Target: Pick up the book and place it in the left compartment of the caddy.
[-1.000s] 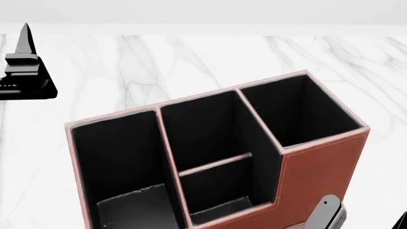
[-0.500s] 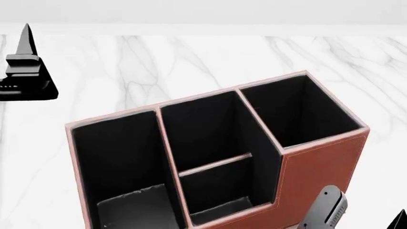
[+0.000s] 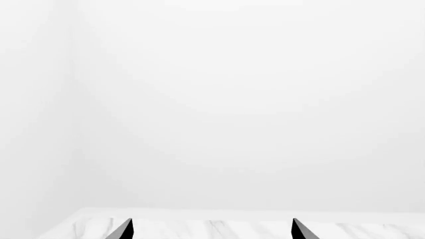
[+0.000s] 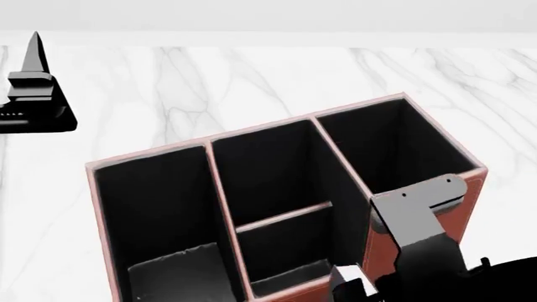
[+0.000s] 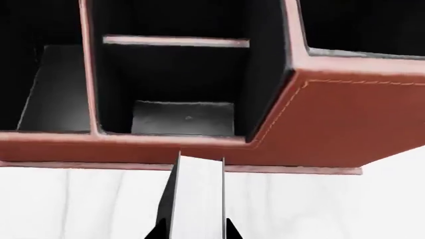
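Observation:
The reddish-brown caddy [image 4: 432, 207] stands on the marble table, black inside with pale rims. Its left compartment [image 4: 155, 207] is empty, with a low black step on the floor. In the right wrist view the book [image 5: 197, 194] shows edge-on, white pages beside a black cover. My right gripper [image 5: 193, 230] is shut on it, just in front of the caddy's front wall [image 5: 319, 129], opposite the middle section. The left compartment [image 5: 50, 89] lies off to one side of the book. My left gripper [image 3: 211, 231] is open and empty; it hovers far left of the caddy [image 4: 34, 63].
The middle section with a crossbar [image 4: 283, 216] and the taller end section [image 4: 394, 145] sit right of the left compartment. My right arm [image 4: 419, 251] stands against the caddy's tall end. Marble tabletop [image 4: 251, 75] stretches behind the caddy to a white wall.
My right arm has risen from the bottom right edge of the head view, up in front of the caddy's taller end. The left gripper has barely moved.

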